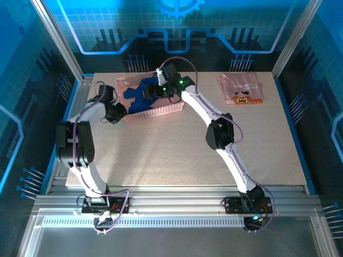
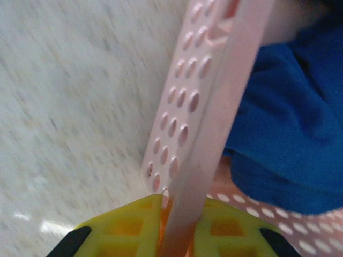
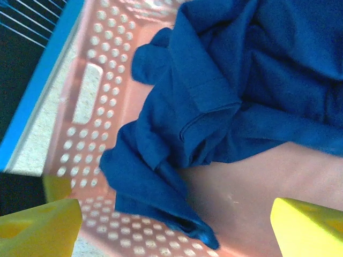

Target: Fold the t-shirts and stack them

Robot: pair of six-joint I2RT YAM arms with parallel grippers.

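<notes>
Right tool (image 3: 174,227) over rumpled shirt (image 3: 230,80) (blue)

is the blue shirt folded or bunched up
Bunched up: the blue shirt lies in loose, uneven creases inside the basket, one end trailing toward its wall.

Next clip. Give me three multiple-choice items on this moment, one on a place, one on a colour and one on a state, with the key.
1. Where on the table does the pink t-shirt lie?
A near edge; B far right; C centre.
2. What colour is the t-shirt in the basket?
A blue; B green; C white.
3. The left gripper is:
A open above the table; B shut on the basket's wall; C holding cloth.

Key:
1 B, the pink t-shirt lies flat at the far right.
2 A, the blue t-shirt is bunched inside the basket.
3 B, the wrist view shows its yellow fingers pinching the perforated wall.
</notes>
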